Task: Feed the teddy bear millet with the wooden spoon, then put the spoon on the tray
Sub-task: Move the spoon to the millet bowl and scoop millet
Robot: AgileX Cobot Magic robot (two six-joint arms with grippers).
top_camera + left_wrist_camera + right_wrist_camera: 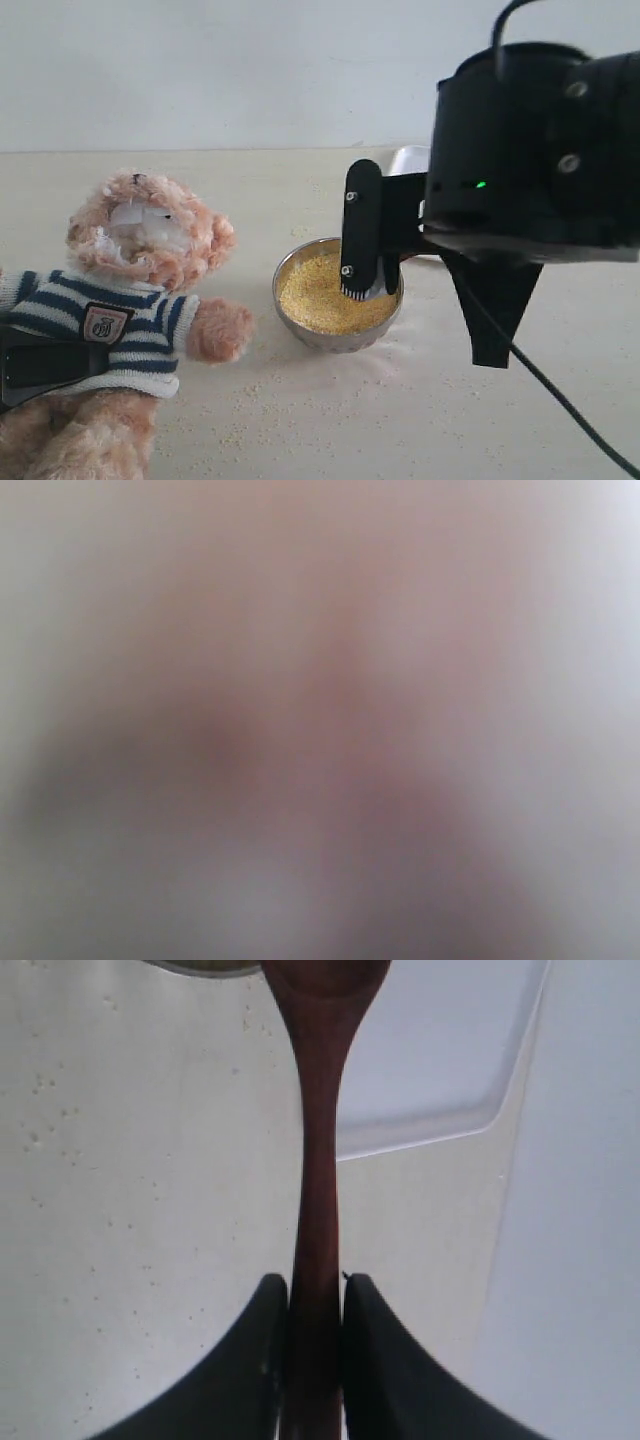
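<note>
Table (400,430): pale, bare on the near right.

Teddy bear (140,290): far left of the scene, upright, facing out. No grain visible on the muzzle, so I judge it not yet fed.

My left pincer (40,362): a dark bar across the bear's sweater at the left edge. Its own camera shows only pink blur; I cannot tell whether it grips.

Tray (440,1060): white, behind the bowl on the far side, mostly hidden by my right arm. No spoon on it, so that step is not done.

Bowl (335,338): centre, just right of the bear's paw, with millet (310,295) nearly up to the rim.

My right pincer (316,1300): high above the table, well to the right of the bowl, clamped firmly on the handle of the wooden spoon (318,1160). The spoon's head points toward the bowl rim; its load is out of view.

Stray grains (235,425): scattered near the bowl and bear.

Judgement: scooping stage. Feeding and putting the spoon down both remain.
</note>
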